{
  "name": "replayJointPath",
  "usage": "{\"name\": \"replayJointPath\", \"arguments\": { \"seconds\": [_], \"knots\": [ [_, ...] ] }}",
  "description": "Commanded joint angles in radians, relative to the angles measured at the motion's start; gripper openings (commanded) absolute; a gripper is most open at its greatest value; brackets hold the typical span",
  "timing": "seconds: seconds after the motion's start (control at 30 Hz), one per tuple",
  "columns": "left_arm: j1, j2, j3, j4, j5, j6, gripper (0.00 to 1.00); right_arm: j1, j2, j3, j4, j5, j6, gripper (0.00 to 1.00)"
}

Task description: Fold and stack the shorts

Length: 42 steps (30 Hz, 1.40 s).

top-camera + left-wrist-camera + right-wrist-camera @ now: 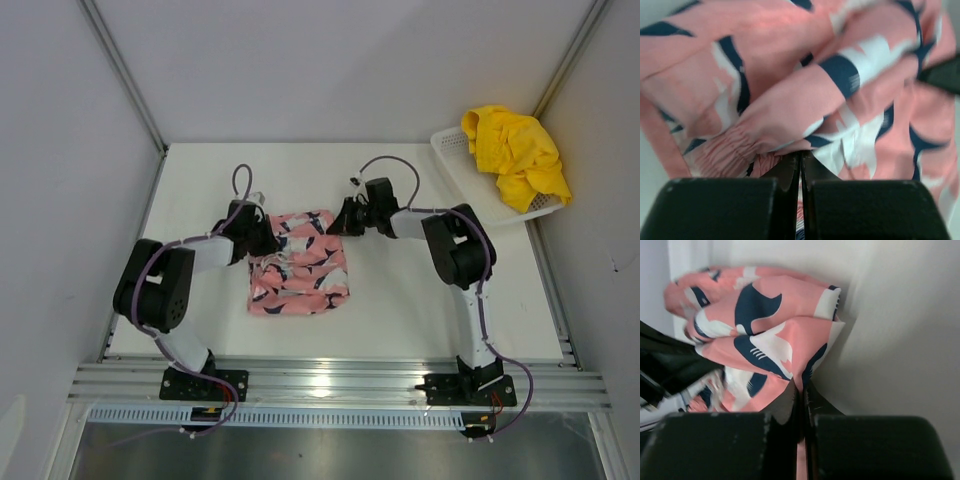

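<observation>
Pink fabric with a navy-and-white leafy print takes up the middle of the counter (420, 300). These are the pink shorts (298, 268), lying as a rumpled, roughly square bundle between the two arms, a little towards the left edge. Their near hem lies flat on the counter, and the far side is bunched and wrinkled.

The left fingers (263, 238) are at the far left corner of the bundle. In the left wrist view, these fingers (795, 169) are pressed together with hardly a slit between them. They pinch a fold of the pink shorts (790, 75) just beside the gathered elastic waistband.

The right fingers (342, 222) meet the far right corner of the same garment. Seen from the right wrist, those fingers (796, 399) are also closed tight, with a sliver of pink cloth caught between them. The pink shorts (765, 330) puff up in soft folds beyond the tips, against the pale counter.

Off at the far right corner of the counter sits a white mesh basket (449, 150). The yellow shorts (515, 152) are heaped in it in a loose crumple, spilling over its rim, well apart from both arms and from the pink pair.
</observation>
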Motion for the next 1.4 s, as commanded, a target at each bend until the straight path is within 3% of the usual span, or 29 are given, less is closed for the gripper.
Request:
{"name": "replayJointPath", "arguments": {
  "seconds": [0.0,0.1,0.2,0.23,0.27,0.3,0.4,0.47,0.53,0.67,0.83,0.93,0.97,1.03,1.07,1.13,1.37],
  "knots": [
    [0.000,0.084,0.154,-0.048,-0.016,0.068,0.00,0.000,-0.157,-0.201,0.128,0.127,0.047,0.00],
    [-0.029,0.185,0.296,-0.091,0.027,0.124,0.00,0.032,-0.313,-0.424,0.197,0.256,0.079,0.00],
    [-0.097,0.244,0.418,-0.155,0.034,0.202,0.00,0.139,-0.453,-0.552,0.178,0.412,0.104,0.00],
    [-0.115,0.276,0.437,-0.163,0.048,0.221,0.00,0.229,-0.485,-0.617,0.167,0.454,0.110,0.04],
    [-0.132,0.291,0.474,-0.190,0.054,0.238,0.00,0.282,-0.543,-0.645,0.159,0.486,0.112,0.11],
    [-0.164,0.304,0.500,-0.201,0.062,0.273,0.00,0.336,-0.568,-0.664,0.130,0.556,0.115,0.34],
    [-0.195,0.295,0.493,-0.181,0.091,0.292,0.04,0.473,-0.622,-0.663,0.026,0.626,0.118,0.70],
    [-0.195,0.241,0.456,-0.152,0.105,0.274,0.12,0.459,-0.649,-0.641,-0.031,0.598,0.118,0.73],
    [-0.194,0.174,0.448,-0.163,0.076,0.264,0.32,0.430,-0.677,-0.617,-0.072,0.569,0.105,0.74],
    [-0.188,0.033,0.402,-0.195,0.018,0.228,0.55,0.390,-0.727,-0.569,-0.177,0.558,0.055,0.78],
    [-0.128,-0.135,0.324,-0.169,0.054,0.146,0.60,0.316,-0.715,-0.531,-0.212,0.526,0.065,0.77],
    [-0.077,-0.193,0.319,-0.248,-0.001,0.134,0.67,0.263,-0.660,-0.503,-0.214,0.485,0.102,0.78],
    [-0.069,-0.199,0.318,-0.277,-0.033,0.131,0.70,0.243,-0.649,-0.501,-0.200,0.477,0.110,0.80],
    [-0.046,-0.207,0.279,-0.288,-0.056,0.114,0.75,0.237,-0.617,-0.488,-0.200,0.497,0.141,0.99],
    [-0.039,-0.211,0.264,-0.279,-0.062,0.105,0.87,0.235,-0.605,-0.474,-0.209,0.508,0.145,0.99],
    [-0.013,-0.210,0.209,-0.243,-0.056,0.093,0.96,0.241,-0.571,-0.442,-0.223,0.549,0.156,1.00],
    [0.027,-0.127,0.178,-0.196,-0.064,0.120,0.99,0.261,-0.450,-0.310,-0.282,0.630,0.153,0.93]
  ]
}}
